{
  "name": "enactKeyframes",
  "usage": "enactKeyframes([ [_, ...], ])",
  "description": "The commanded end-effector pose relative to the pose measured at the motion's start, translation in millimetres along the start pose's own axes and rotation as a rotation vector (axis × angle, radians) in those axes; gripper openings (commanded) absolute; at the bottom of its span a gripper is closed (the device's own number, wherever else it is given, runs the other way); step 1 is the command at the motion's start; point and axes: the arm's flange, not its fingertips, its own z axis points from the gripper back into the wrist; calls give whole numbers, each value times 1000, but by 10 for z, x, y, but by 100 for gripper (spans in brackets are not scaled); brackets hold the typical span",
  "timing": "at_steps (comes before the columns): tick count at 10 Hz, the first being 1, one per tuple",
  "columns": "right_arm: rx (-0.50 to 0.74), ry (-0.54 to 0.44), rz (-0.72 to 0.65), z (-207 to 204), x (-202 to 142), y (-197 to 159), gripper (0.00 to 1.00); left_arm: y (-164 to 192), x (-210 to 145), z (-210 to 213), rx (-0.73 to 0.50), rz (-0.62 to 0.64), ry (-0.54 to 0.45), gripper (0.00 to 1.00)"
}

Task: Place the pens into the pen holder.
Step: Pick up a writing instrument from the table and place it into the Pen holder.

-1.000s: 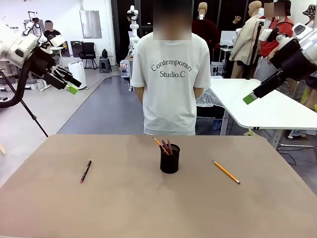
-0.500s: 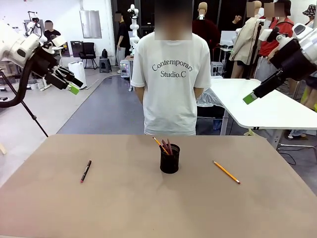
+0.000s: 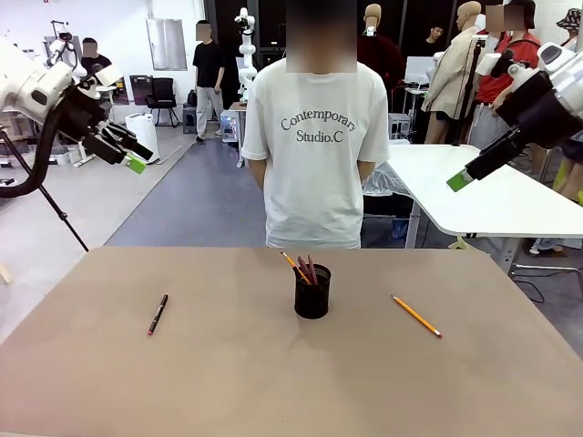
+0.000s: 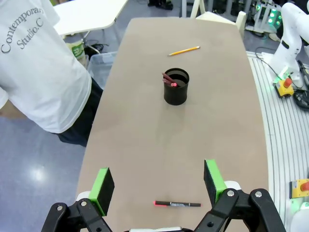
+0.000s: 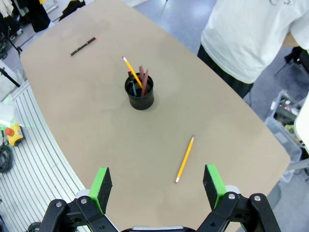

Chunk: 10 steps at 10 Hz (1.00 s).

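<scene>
Left wrist view: left gripper (image 4: pixel 158 183) spread wide, jaws far apart, nothing held. Hangs high above the bench (image 4: pixel 145 145), well clear of it. Just beyond the jaws, well short of the pen holder (image 4: pixel 176 89), black pen (image 4: pixel 177 204) with red ends, lying flat on the bench. On the far side of the pen holder, yellow pencil (image 4: pixel 184 50), also flat and apart from it.

Right wrist view: right gripper (image 5: pixel 157 185) likewise wide open and empty, high above the bench. On the near side of the pen holder, the yellow pencil; well beyond its far side, the black pen. Pen holder upright near the middle of the bench, with sticks leaning inside: reddish-brown pens (image 5: pixel 144 79) and a second yellow pencil (image 5: pixel 131 71) jutting above the rim.

Front view: left gripper raised up and far to the left of the pen holder, right gripper up and to its right, both well off the bench. Black pen left of the pen holder, loose yellow pencil right of it, neither touching it. Behind the pen holder, at the far edge, person (image 3: pixel 314 146) in a white T-shirt, standing.
</scene>
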Motion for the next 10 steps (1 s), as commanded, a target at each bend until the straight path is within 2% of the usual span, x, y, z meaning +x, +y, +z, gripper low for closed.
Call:
enactKeyframes([
  [1, 11, -10, -4, 5, 6, -5, 100, -5, 23, 14, 2, -1, -3, 97],
  [4, 0, 0, 0, 0, 0, 0, 100, -5, 23, 14, 2, -1, -3, 97],
  [5, 26, 112, -8, -148, 90, 47, 100, -5, 23, 14, 2, -1, -3, 97],
  [7, -39, 318, -15, -602, 146, 85, 100, -5, 23, 14, 2, -1, -3, 97],
  [8, -58, 395, -5, -785, 83, 78, 100, -5, 23, 14, 2, -1, -3, 97],
  [10, -105, 473, 31, -1233, -88, 47, 100, -5, 23, 14, 2, -1, -3, 97],
])
